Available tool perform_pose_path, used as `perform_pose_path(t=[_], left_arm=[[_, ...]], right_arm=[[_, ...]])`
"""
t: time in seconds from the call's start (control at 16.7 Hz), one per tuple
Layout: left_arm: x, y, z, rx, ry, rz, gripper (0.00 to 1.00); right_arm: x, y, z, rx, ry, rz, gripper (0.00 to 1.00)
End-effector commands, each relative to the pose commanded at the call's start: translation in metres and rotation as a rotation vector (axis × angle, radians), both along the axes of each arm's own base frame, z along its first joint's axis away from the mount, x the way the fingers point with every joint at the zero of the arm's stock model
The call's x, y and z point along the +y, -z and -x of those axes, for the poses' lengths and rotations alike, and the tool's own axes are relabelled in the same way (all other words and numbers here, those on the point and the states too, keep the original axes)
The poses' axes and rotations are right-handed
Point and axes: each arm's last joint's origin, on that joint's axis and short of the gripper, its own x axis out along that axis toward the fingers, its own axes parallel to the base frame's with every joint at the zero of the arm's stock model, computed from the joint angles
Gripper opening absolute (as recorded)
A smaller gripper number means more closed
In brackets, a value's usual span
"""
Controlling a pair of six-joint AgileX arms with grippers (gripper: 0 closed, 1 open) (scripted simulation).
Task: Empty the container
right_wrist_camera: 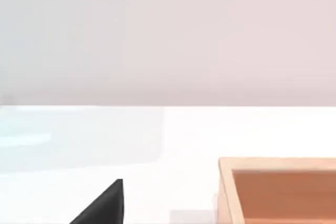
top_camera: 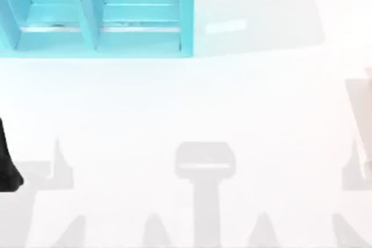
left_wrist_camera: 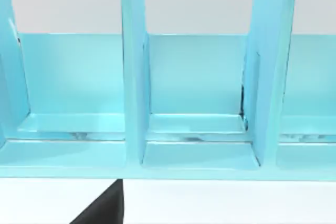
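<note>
- The blue rack [top_camera: 96, 15] is the landmark here. It stands at the far left part of the white table [top_camera: 232, 103], with its far and left parts cut off by the edge of the top view.
- The long axis of the rack runs from left to right along the far side of the table. Its open slots face toward the near side of the table, so the open front points at the arms.
- Upright dividers [left_wrist_camera: 134, 72] split the rack into compartments side by side. In the left wrist view three compartments can be seen, and the floor of each one looks bare, with only thin dark streaks along the inner step.
- The back wall of the rack is low, and the dividers rise higher than it.
- The left arm [top_camera: 9, 161] is near the left edge of the table, in front of the rack and well apart from it. It is seen as a dark shape only.
- A dark tip of the left gripper [left_wrist_camera: 105, 205] appears in front of the rack's base, not touching it. I cannot tell if its fingers are spread or pressed together.
- A dark tip of the right gripper [right_wrist_camera: 105, 203] appears above the bare table, far to the right of the rack. Its state I also cannot tell.
- A wooden box [right_wrist_camera: 278, 190] with an open top stands on the table near the right gripper, well apart from the rack. What I can see of its inside is bare.
</note>
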Motion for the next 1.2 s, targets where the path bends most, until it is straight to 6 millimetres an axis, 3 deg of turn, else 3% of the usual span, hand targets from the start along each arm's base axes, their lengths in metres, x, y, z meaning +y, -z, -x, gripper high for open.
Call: perform_pose_path(t=[0.3, 0.6, 0.9, 1.2], left_arm=[[0.0, 0.0, 0.0, 0.0, 0.0, 0.0, 1.0], [0.0, 0.0, 0.0, 0.0, 0.0, 0.0, 1.0], [0.0, 0.0, 0.0, 0.0, 0.0, 0.0, 1.0], [0.0, 0.0, 0.0, 0.0, 0.0, 0.0, 1.0]], right_arm=[[-0.003, -0.011, 0.0, 0.064, 0.029, 0.026, 1.0], [-0.016, -0.054, -0.013, 0.353, 0.114, 0.104, 1.0], [-0.045, -0.087, -0.06, 0.814, 0.147, 0.13, 1.0], [-0.09, -0.083, -0.118, 1.271, 0.094, 0.073, 1.0]])
